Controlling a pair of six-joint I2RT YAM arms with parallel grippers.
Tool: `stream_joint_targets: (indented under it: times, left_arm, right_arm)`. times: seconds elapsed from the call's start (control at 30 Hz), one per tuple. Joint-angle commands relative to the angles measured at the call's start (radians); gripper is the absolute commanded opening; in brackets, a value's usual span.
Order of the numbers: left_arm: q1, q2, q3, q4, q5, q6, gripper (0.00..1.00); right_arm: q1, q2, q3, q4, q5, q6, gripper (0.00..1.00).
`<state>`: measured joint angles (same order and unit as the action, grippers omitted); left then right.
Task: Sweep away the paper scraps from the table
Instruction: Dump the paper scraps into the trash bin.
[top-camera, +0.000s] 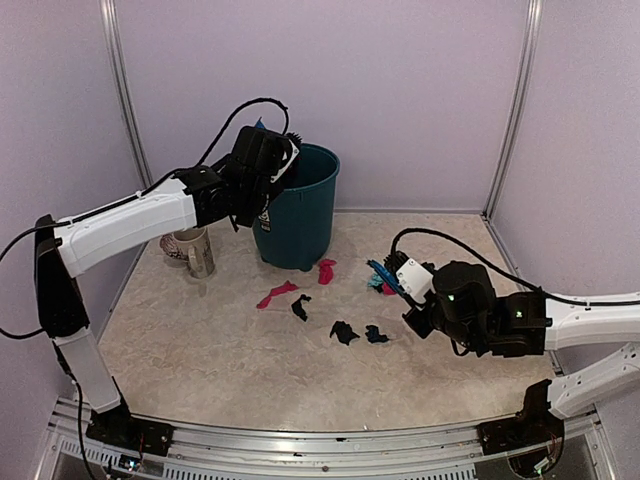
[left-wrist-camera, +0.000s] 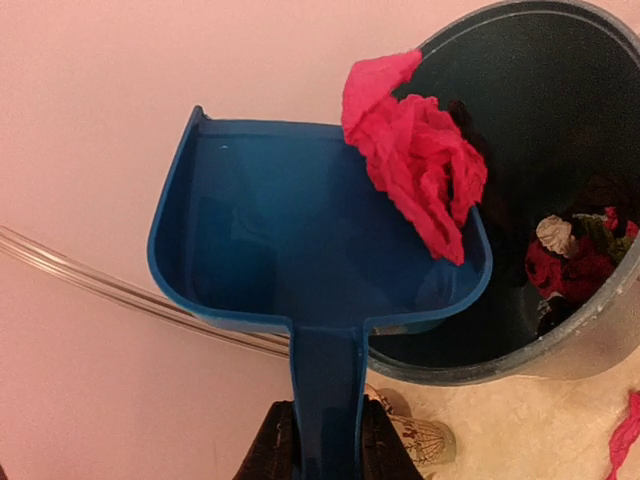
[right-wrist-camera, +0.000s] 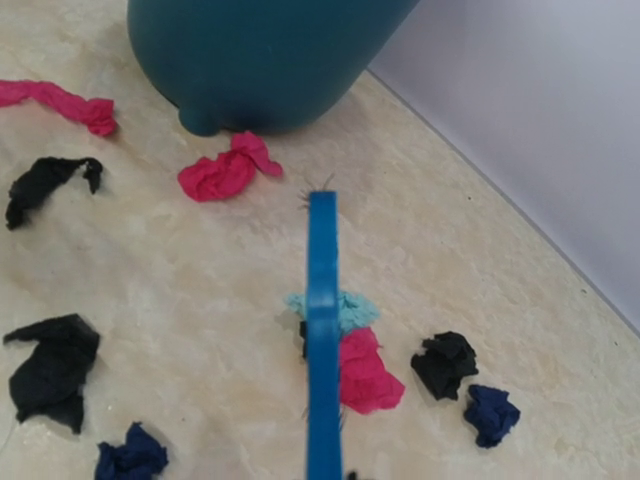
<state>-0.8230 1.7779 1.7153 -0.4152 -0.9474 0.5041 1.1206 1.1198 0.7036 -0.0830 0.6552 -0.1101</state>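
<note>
Our left gripper (left-wrist-camera: 325, 442) is closed on the dustpan (left-wrist-camera: 290, 250), held at the bin (left-wrist-camera: 570, 345) rim, with one pink scrap (left-wrist-camera: 415, 150) on it. Our right gripper (top-camera: 398, 278) grips the brush (right-wrist-camera: 322, 300); paper scraps (right-wrist-camera: 365, 375) lie under it.

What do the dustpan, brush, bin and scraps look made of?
Dustpan: blue moulded plastic, semi-gloss, smooth with soft reflections. Brush: blue plastic handle. Bin: teal plastic too, probably; smooth, dull sheen. Paper scraps: thin matte paper, maybe tissue; sharp crumples, no shine.

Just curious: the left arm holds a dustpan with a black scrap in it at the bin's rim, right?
Not quite. The scrap in the dustpan is pink, not black, as the left wrist view shows. The dustpan is indeed held at the bin's rim.
</note>
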Motion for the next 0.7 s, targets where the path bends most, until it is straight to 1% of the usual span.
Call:
stream_joint_targets:
  times: [0.0,0.07,0.1,0.23,0.33,0.4,0.47,0.5,0.6,0.67]
  left_arm:
    - [-0.007,-0.009,-0.108,0.394,-0.201,0.432,0.0]
    - [-0.008,-0.015,-0.155,0.553,-0.222,0.583,0.0]
    - [-0.01,-0.016,-0.163,0.603,-0.227,0.627,0.0]
    - [-0.013,-0.015,-0.181,0.707,-0.232,0.734,0.0]
    - [-0.021,-0.016,-0.213,0.837,-0.241,0.849,0.0]
    - [-0.026,-0.016,-0.215,0.878,-0.245,0.875,0.0]
    - [-0.027,-0.019,-0.202,0.873,-0.244,0.862,0.0]
    - [-0.028,-0.025,-0.178,0.836,-0.24,0.828,0.0]
    - [-0.03,-0.046,-0.093,0.598,-0.198,0.62,0.0]
    - [-0.029,-0.067,-0.063,0.499,-0.164,0.51,0.0]
  right_arm:
    - [-0.011,-0.049,-0.026,0.034,0.001,0.02,0.0]
    - [-0.011,-0.067,-0.035,0.035,0.001,0.021,0.0]
    - [-0.012,-0.075,-0.04,0.036,0.002,0.022,0.0]
    - [-0.012,-0.103,-0.05,0.031,0.002,0.03,0.0]
    - [-0.013,-0.114,-0.057,0.033,-0.001,0.033,0.0]
    - [-0.013,-0.118,-0.061,0.034,0.0,0.036,0.0]
    - [-0.013,-0.122,-0.063,0.034,-0.01,0.044,0.0]
    - [-0.013,-0.126,-0.063,0.037,-0.018,0.048,0.0]
    - [-0.013,-0.131,-0.06,0.048,-0.035,0.055,0.0]
    - [-0.013,-0.13,-0.056,0.055,-0.052,0.067,0.0]
